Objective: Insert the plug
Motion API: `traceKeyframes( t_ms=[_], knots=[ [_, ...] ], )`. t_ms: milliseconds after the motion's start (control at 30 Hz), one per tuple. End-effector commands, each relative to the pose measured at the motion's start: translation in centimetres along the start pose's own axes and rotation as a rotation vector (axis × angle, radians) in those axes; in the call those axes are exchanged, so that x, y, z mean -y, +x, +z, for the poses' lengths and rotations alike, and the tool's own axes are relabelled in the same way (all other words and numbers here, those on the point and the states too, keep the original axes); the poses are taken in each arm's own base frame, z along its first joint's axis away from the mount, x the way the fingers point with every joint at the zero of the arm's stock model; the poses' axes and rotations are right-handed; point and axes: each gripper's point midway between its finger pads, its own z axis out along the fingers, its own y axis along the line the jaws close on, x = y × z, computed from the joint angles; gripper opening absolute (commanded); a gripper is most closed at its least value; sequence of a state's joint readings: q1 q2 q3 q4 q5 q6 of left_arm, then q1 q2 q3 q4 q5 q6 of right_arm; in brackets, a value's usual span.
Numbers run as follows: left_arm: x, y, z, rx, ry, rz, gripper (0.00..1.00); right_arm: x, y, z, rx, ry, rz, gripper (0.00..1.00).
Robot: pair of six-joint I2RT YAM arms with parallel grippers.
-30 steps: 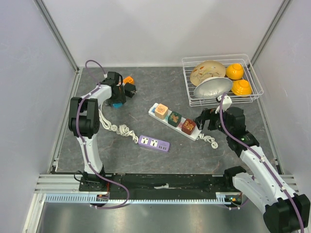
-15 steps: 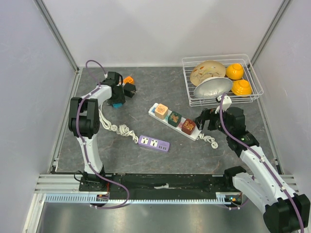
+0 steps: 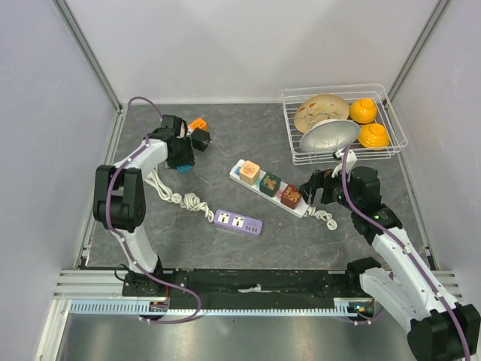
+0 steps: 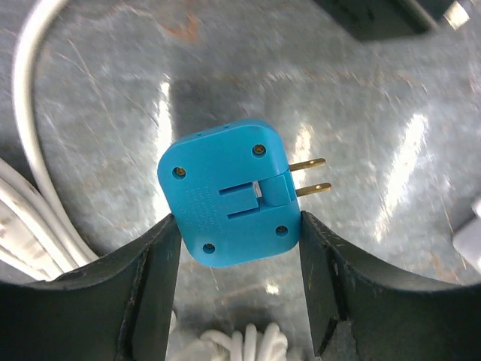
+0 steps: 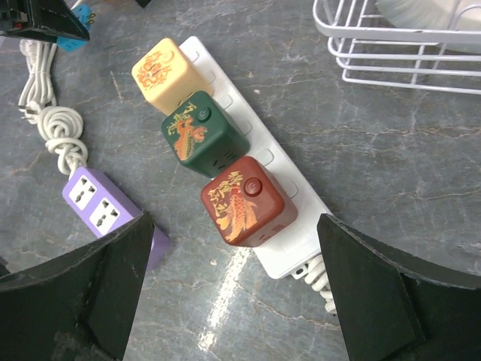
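My left gripper (image 3: 183, 159) is shut on a blue two-prong plug (image 4: 228, 193), gripped on both sides, brass prongs pointing right in the left wrist view. It also shows in the top view (image 3: 184, 167) at the back left. A purple power strip (image 3: 238, 222) lies at the middle front and shows in the right wrist view (image 5: 98, 207). A white power strip (image 5: 293, 248) carries cream (image 5: 167, 73), green (image 5: 201, 132) and red (image 5: 242, 200) cube adapters. My right gripper (image 5: 237, 301) is wide open and empty over the red cube's end (image 3: 312, 188).
A coiled white cord (image 3: 176, 197) runs from the left arm to the purple strip. A black adapter (image 3: 200, 139) and an orange piece (image 3: 198, 123) lie beside the left gripper. A wire basket (image 3: 391, 113) with bowls stands at the back right.
The left arm's elbow has swung out to the left, and its gripper with the blue plug has shifted slightly. The right arm has barely moved.
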State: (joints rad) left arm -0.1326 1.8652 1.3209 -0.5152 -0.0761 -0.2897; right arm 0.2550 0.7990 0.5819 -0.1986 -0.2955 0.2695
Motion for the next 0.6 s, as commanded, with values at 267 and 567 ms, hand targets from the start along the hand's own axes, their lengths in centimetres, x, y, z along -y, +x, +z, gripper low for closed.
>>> traceKeyframes(
  t_ms=[267, 567],
  knots=[
    [9.4, 3.6, -9.2, 0.139, 0.262, 0.215, 0.07, -5.7, -2.2, 0.1, -0.046, -0.257, 0.148, 0.98],
    [15.1, 6.3, -16.2, 0.296, 0.436, 0.466, 0.07, -10.8, -3.1, 2.4, -0.017, -0.345, 0.376, 0.98]
  ],
)
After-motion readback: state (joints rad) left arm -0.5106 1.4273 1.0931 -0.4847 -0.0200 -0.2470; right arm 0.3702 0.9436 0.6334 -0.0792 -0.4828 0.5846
